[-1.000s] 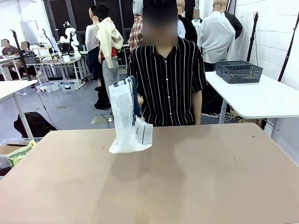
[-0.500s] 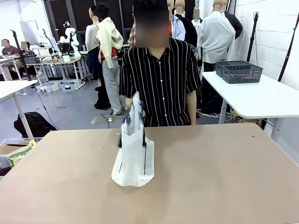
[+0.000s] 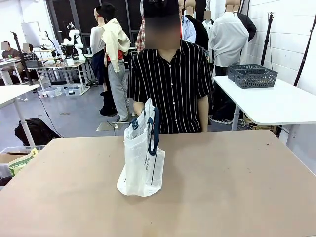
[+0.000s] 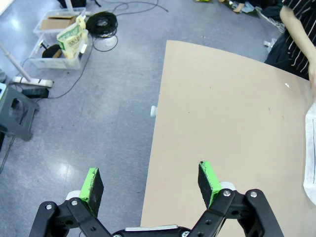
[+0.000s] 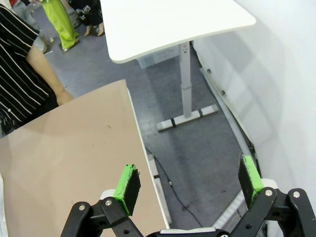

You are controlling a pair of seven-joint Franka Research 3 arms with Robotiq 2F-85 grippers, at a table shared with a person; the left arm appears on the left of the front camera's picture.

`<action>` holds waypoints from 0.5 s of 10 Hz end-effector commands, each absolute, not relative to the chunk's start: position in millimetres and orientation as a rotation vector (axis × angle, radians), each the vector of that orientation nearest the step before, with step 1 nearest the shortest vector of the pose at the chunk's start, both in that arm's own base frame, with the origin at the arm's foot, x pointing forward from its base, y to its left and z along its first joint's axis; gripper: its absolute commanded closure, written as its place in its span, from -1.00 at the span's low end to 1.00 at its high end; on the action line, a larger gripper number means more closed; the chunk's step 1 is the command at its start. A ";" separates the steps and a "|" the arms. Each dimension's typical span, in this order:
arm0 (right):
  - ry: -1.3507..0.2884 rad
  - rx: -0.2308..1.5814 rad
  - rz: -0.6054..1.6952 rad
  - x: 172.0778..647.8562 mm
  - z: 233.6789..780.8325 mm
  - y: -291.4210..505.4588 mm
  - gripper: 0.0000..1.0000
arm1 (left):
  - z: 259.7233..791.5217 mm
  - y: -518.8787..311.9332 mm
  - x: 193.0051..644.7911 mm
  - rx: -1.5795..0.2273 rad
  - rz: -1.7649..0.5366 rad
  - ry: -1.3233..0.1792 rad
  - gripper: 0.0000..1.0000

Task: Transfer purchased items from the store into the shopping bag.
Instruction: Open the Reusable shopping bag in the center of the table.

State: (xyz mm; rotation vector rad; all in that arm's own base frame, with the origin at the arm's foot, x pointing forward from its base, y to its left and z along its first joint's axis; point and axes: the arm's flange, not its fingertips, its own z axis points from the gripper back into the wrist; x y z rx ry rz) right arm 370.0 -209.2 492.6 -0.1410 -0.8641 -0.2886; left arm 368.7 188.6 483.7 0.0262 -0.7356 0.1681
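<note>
Left end effector (image 4: pixel 150 183): jaws spread wide, with nothing between the green pads (image 4: pixel 92 183). It hangs over the surface's (image 3: pixel 237 187) side edge, well apart from the shopping bag (image 3: pixel 143 163).
Left wrist view, bag: a white strip of it shows at the picture's far right edge, past bare tan surface.
Right end effector (image 5: pixel 188 182): jaws spread wide and empty. One finger is above the surface's other side edge and one is above the grey floor (image 5: pixel 197 98), well apart from the bag.
Shopping bag: it stands upright on the surface, about midway between the person's (image 3: pixel 170 84) side and the robot's. It is translucent white with dark lettering down its front. Its mouth is bunched and tall, and its base splays out on the surface.
Bag handles (image 3: pixel 155 129): dark navy straps draped down the front from the bag's top.
Bag contents: cannot tell through the plastic.
Person: stands just behind the bag in a dark striped shirt. One hand (image 3: pixel 139 107) is at the back of the bag's top, though whether it grips cannot be told. The other arm hangs down, apart from the bag.
White side table (image 3: pixel 276 103): behind and well to the right of the bag.
Dark grey mesh baskets (image 3: pixel 254 76): sitting on that side table, far from the bag.
</note>
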 end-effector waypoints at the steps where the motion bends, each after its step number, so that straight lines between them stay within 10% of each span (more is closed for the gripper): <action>1: -0.864 -0.150 -0.281 369.2 493.7 -209.8 -1.00 | 483.6 192.4 367.4 0.036 0.161 -0.736 -1.00; 5: -0.864 -0.150 -0.281 369.2 493.7 -209.8 -1.00 | 483.6 192.4 367.4 0.036 0.161 -0.736 -1.00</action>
